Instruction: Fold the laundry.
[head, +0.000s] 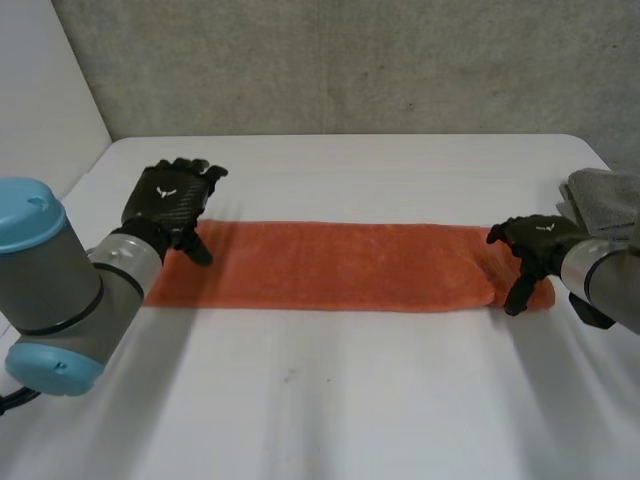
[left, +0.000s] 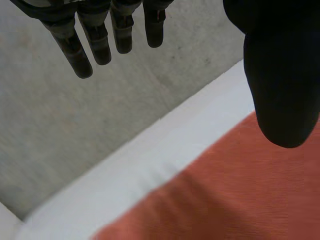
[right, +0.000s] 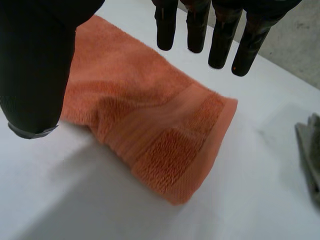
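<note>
Towel: an orange towel (head: 340, 265) lies flat on the table, folded into a long narrow strip.
Long axis: it runs straight across the table from the robot's left to its right, parallel to the table's far edge.
Ends: one short end points at the left hand, the other at the right hand; the strip spans most of the space between them.
Right end: in the right wrist view the layers lie one over another here, with a woven border band across the short edge.
Left hand (head: 170, 200): it is above the towel's left end, fingers straight and a little apart, grasping nothing. Its thumb hangs over the orange cloth, and its fingertips reach past the towel's far edge. I cannot tell whether the thumb touches the cloth.
Right hand (head: 535, 240): it is above the towel's right end, fingers straight and spread, thumb set apart, grasping nothing. In its own wrist view the cloth lies under the palm.
Surface: a white table (head: 350, 400), plain and smooth, with the towel across its middle.
Other cloth: a grey cloth (head: 605, 200) lies at the table's right edge, just beyond the right hand and apart from the towel.
Room: a grey concrete wall (head: 350, 60) stands behind the table's far edge.
</note>
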